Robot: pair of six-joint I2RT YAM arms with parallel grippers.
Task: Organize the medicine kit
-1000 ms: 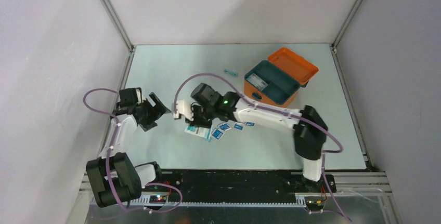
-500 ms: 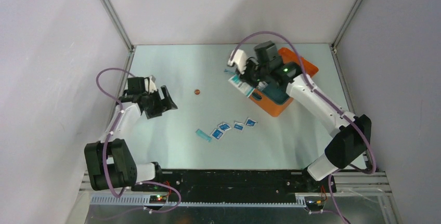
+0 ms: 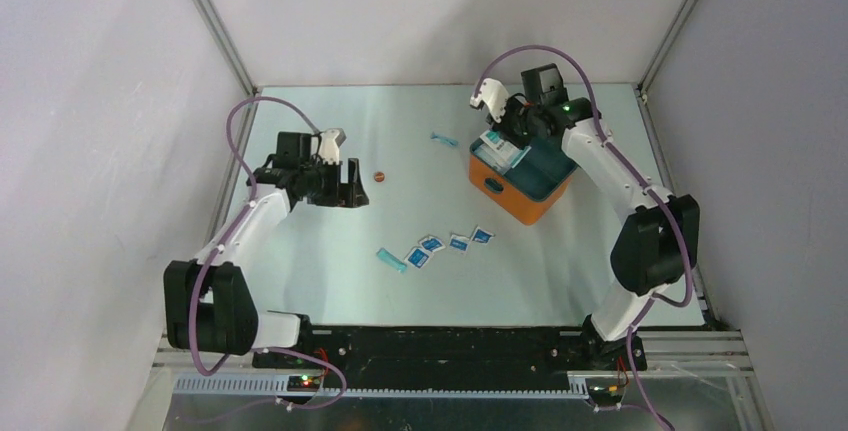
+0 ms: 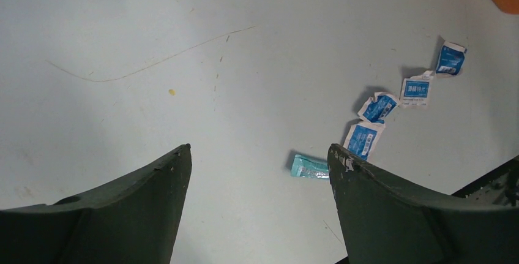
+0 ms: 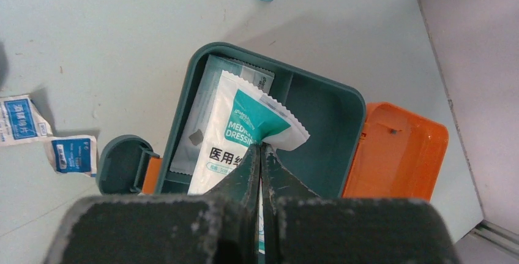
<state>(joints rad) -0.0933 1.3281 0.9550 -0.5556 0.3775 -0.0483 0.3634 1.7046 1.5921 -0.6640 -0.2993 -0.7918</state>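
So the medicine kit (image 3: 505, 194) sits open near the surface's (image 3: 330, 251) far right corner. The right pincer (image 5: 261, 149) is pinched on a white dressing packet (image 5: 235, 132), half in the teal tray (image 5: 343, 111) I think. The left pincer (image 4: 258, 154) is gaping and empty. The blue sachets (image 3: 450, 245) mid-surface are yet to pack.

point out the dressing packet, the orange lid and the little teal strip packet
dressing packet (image 5: 235, 132): right wrist view, printed front face
orange lid (image 5: 398, 154): right wrist view, inner face
teal strip packet (image 4: 308, 167): left wrist view, its middle
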